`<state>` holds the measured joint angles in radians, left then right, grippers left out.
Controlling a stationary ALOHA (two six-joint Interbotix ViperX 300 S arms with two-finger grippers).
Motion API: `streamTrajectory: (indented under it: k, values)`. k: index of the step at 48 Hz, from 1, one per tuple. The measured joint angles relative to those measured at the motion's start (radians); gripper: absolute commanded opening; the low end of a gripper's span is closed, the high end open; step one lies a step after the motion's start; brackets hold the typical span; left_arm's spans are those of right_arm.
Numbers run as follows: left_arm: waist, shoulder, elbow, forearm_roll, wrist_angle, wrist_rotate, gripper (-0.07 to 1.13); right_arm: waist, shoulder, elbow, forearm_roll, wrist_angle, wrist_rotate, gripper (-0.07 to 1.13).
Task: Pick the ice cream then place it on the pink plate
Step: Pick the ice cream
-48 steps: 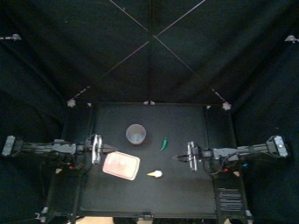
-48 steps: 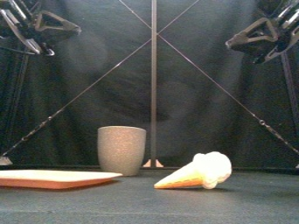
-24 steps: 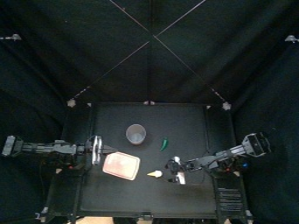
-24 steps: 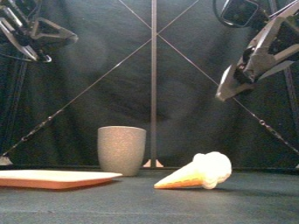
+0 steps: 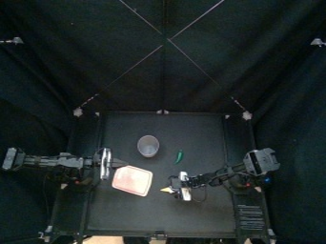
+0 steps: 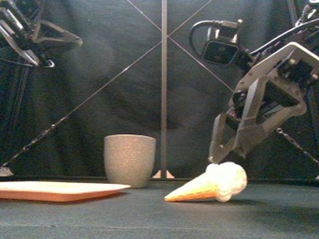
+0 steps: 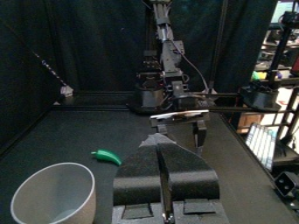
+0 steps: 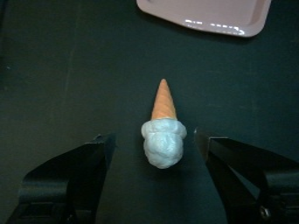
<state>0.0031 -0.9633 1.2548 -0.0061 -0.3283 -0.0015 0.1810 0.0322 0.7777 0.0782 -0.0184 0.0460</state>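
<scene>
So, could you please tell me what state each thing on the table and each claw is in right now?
ice cream: lying on its side on the table, not gripped.
pink plate: flat, nothing on it.
grey cup: upright, looks empty.
green toy: lying loose.
right claw: open, jaws either side of the ice cream.
left claw: shut, holding nothing.

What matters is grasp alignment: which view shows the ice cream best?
Right wrist: the white toy ice cream on its orange cone, whole, flanked by the open right hand. Front: sideways; top: a speck; left wrist: unclear.
</scene>
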Motion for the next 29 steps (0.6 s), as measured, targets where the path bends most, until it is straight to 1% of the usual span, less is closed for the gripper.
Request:
streamTrajectory:
  k: [14, 19, 22, 29]
  values:
    - [0.000, -0.002, 0.000, 0.000, -0.002, 0.000, -0.03, -0.009, 0.077, -0.041, -0.005, 0.008, 0.000, 1.02]
    - [0.000, -0.002, 0.000, 0.000, -0.002, 0.000, -0.03, -0.015, 0.095, -0.055, -0.005, 0.009, 0.002, 0.99]
    - [0.000, -0.002, 0.002, 0.000, -0.002, 0.002, -0.03, -0.017, 0.106, -0.061, -0.005, 0.012, 0.003, 0.94]
    - [0.000, -0.002, 0.009, 0.002, 0.000, 0.002, -0.03, -0.017, 0.115, -0.063, 0.003, 0.025, 0.002, 0.76]
